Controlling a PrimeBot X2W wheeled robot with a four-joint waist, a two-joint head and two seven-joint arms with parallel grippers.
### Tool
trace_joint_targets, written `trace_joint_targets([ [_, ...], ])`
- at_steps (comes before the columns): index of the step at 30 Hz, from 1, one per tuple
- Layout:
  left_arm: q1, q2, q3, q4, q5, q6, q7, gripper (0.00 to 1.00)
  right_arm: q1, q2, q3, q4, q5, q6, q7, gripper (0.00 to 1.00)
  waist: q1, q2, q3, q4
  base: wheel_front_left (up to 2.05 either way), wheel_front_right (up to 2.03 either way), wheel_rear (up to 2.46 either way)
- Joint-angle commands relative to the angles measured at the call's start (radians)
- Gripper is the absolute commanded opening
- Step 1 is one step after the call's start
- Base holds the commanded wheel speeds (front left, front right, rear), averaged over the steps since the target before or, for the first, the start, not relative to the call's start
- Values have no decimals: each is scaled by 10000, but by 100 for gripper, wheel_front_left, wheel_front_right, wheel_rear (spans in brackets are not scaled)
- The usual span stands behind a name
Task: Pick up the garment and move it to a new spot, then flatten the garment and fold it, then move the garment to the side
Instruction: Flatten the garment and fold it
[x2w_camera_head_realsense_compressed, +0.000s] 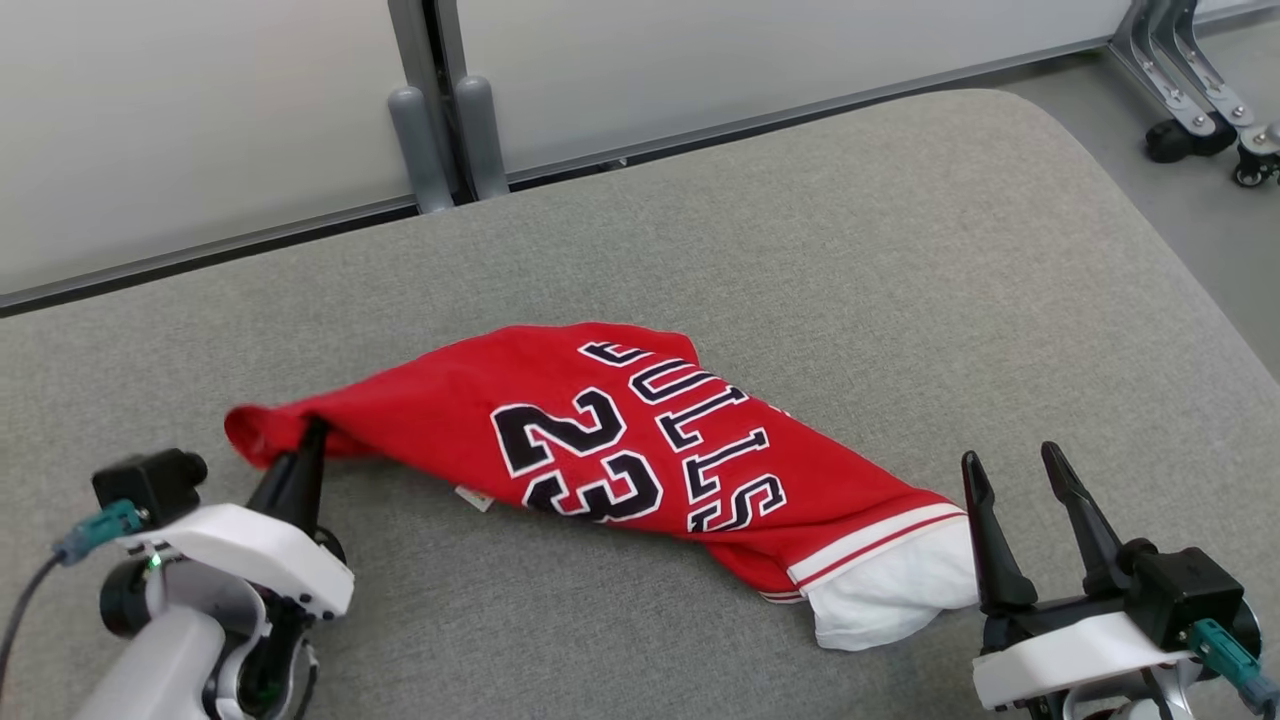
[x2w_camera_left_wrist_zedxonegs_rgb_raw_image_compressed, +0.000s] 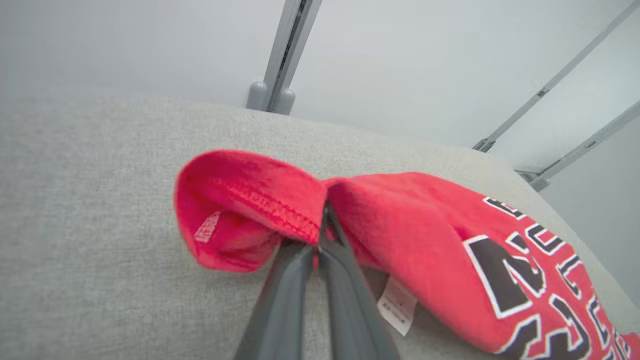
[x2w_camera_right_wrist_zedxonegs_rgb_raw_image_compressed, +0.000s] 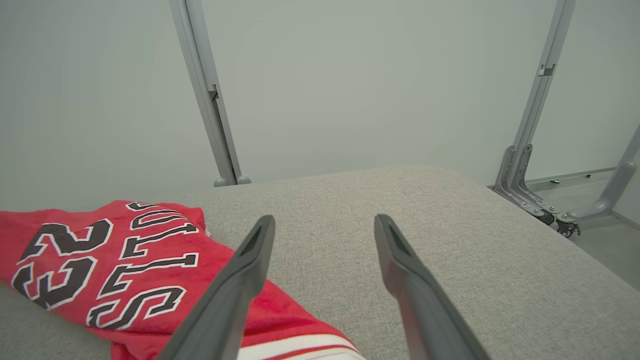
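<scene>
My left gripper (x2w_camera_head_realsense_compressed: 312, 432) is pinched shut on the red end of the jersey (x2w_camera_head_realsense_compressed: 620, 430). The right gripper (x2w_camera_head_realsense_compressed: 1010, 460) sits wide open just beside its white end. The jersey lies bunched on the grey table top between them. I'd clamp the white end too before lifting, then carry it farther back.
</scene>
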Motion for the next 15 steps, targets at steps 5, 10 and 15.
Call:
trace_joint_targets([
  [5, 183, 890, 101, -2252, 328, 319, 286, 0, 212, -49, -113, 80, 17, 1, -53, 100, 0, 0, -374, 279, 0, 0, 0],
  [10, 825, 1776, -82, -5267, 591, 826, 1142, 0, 404, -51, -139, 98, -10, 1, -53, 100, 0, 0, -755, 456, 0, 0, 0],
  [15, 1436, 2357, -324, -7972, 861, 1461, 1896, 0, 579, -49, -222, 89, 14, 1, -53, 100, 0, 0, -1017, 698, 0, 0, 0],
])
